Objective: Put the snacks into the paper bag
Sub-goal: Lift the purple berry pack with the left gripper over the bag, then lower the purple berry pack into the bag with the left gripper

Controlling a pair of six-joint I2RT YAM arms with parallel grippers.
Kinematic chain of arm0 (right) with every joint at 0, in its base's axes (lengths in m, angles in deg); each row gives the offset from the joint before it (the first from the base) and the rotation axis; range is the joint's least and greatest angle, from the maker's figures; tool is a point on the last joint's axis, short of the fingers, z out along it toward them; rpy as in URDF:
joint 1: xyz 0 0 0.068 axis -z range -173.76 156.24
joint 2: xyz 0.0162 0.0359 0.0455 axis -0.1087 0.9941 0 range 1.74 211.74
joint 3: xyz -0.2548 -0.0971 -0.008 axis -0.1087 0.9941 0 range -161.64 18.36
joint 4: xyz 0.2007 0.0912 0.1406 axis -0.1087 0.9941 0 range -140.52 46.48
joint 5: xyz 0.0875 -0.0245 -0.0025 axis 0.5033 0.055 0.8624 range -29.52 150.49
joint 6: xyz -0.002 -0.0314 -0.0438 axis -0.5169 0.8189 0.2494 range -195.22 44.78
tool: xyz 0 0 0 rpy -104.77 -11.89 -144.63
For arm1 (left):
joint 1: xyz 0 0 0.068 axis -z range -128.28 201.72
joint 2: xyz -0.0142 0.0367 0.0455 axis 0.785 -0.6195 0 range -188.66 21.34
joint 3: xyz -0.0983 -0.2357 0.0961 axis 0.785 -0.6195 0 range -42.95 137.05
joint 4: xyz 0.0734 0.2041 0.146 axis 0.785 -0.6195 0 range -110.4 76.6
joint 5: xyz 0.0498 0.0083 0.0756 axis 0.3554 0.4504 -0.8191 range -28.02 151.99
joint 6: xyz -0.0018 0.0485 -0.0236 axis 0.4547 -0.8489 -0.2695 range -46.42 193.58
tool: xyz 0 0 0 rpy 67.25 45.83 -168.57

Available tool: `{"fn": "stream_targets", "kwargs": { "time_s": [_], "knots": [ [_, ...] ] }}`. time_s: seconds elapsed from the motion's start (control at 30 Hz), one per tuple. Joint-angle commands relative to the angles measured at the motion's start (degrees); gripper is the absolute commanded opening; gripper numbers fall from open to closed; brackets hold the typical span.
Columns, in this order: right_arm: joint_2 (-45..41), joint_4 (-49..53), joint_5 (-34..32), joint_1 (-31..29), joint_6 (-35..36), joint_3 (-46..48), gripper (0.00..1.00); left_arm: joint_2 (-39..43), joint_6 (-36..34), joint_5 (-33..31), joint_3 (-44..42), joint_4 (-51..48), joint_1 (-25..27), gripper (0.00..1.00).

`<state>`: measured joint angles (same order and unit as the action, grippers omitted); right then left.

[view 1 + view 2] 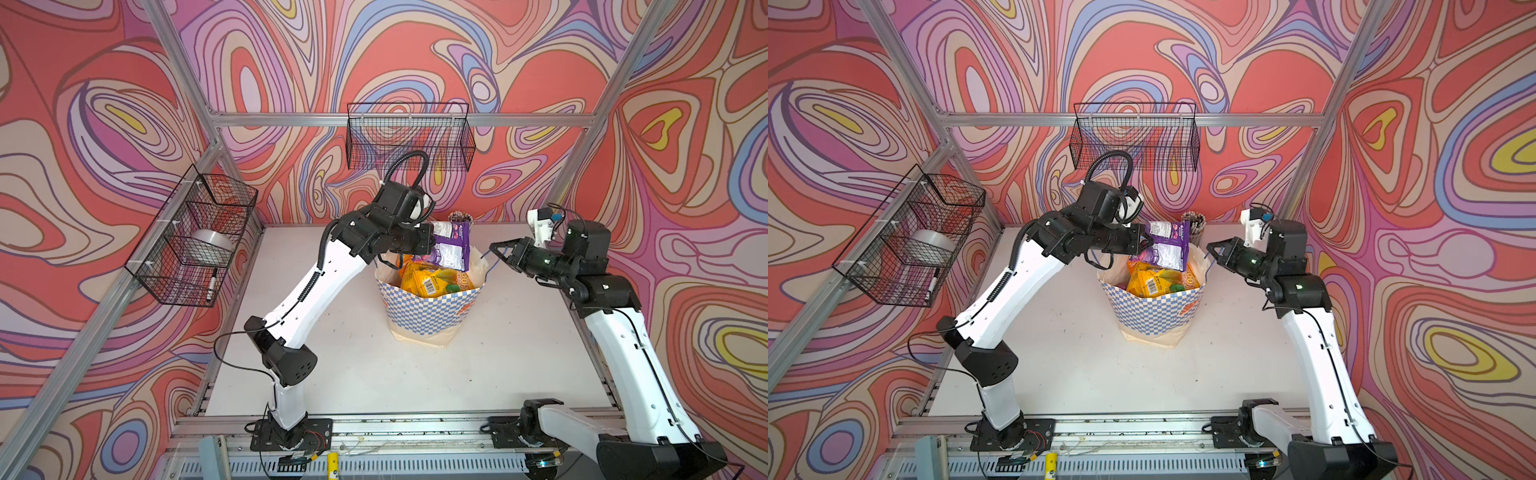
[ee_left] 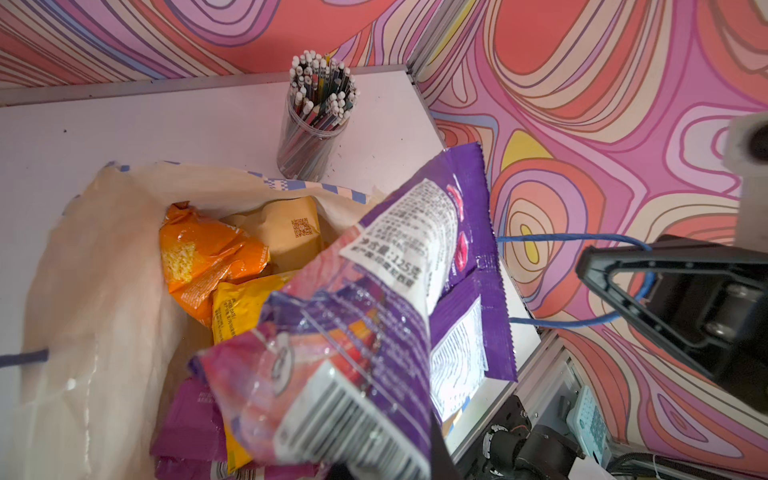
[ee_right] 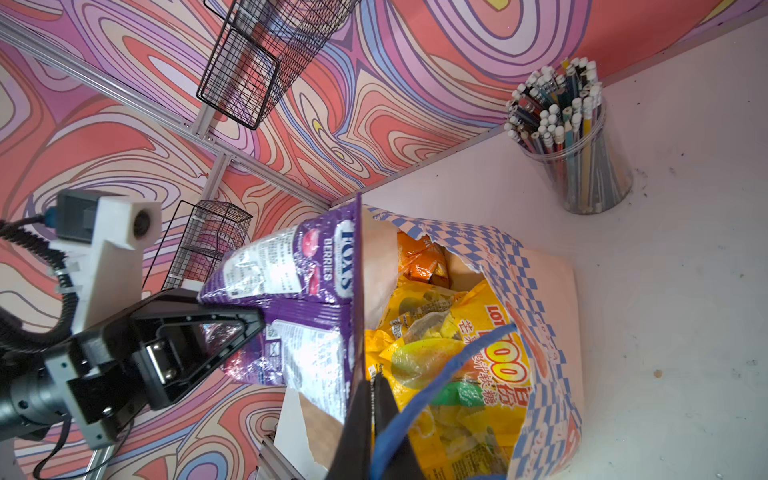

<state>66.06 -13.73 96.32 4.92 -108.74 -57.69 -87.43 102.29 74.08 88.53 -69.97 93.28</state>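
Observation:
The blue-and-white checkered paper bag (image 1: 428,311) (image 1: 1154,311) stands open mid-table. Inside it lie snacks: a yellow packet (image 1: 428,280) (image 3: 449,357), an orange one (image 2: 203,257) and magenta ones (image 2: 187,415). My left gripper (image 1: 428,245) (image 3: 253,328) is shut on a purple snack packet (image 1: 451,245) (image 2: 374,291), held just above the bag's mouth. In the left wrist view the packet hides the jaws. My right gripper (image 1: 494,247) (image 3: 370,382) is shut on the bag's blue cord handle (image 3: 440,374) (image 2: 561,239), at the bag's right rim.
A clear cup of pencils (image 1: 460,216) (image 2: 316,120) stands just behind the bag at the back wall. One black wire basket (image 1: 409,137) hangs on the back wall. Another (image 1: 195,237) on the left holds a tape roll and a marker.

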Motion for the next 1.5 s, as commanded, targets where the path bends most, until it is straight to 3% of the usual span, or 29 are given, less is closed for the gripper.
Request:
{"fn": "stream_targets", "kwargs": {
  "time_s": [0.0, 0.57, 0.73, 1.0, 1.17, 1.47],
  "knots": [
    [-1.4, -0.5, 0.4, -0.3, 1.1, -0.6, 0.00, -2.9, 0.5, 0.4, 4.5, -2.9, -1.1, 0.11],
    [-1.6, -0.1, 0.6, -0.2, 1.7, -0.3, 0.00, -12.7, 2.2, 9.0, 4.2, -7.2, -6.7, 0.10],
    [-1.6, 0.1, 0.4, -0.2, 1.9, 0.0, 0.00, -7.0, 2.9, 13.4, -4.3, -1.2, -6.7, 0.10],
    [-1.4, -0.8, 0.6, -0.3, 1.5, 0.3, 0.00, 3.1, 4.2, 15.9, -5.3, 2.9, -6.7, 0.10],
    [-1.4, -0.9, 0.5, -0.3, 1.7, 0.7, 0.00, 8.6, 5.7, 16.2, -12.9, 5.8, -6.4, 0.10],
    [-1.4, -1.2, 0.6, -0.3, 1.5, 0.7, 0.00, 7.7, 5.3, 16.2, -20.9, 5.5, -5.2, 0.09]
  ]
}}
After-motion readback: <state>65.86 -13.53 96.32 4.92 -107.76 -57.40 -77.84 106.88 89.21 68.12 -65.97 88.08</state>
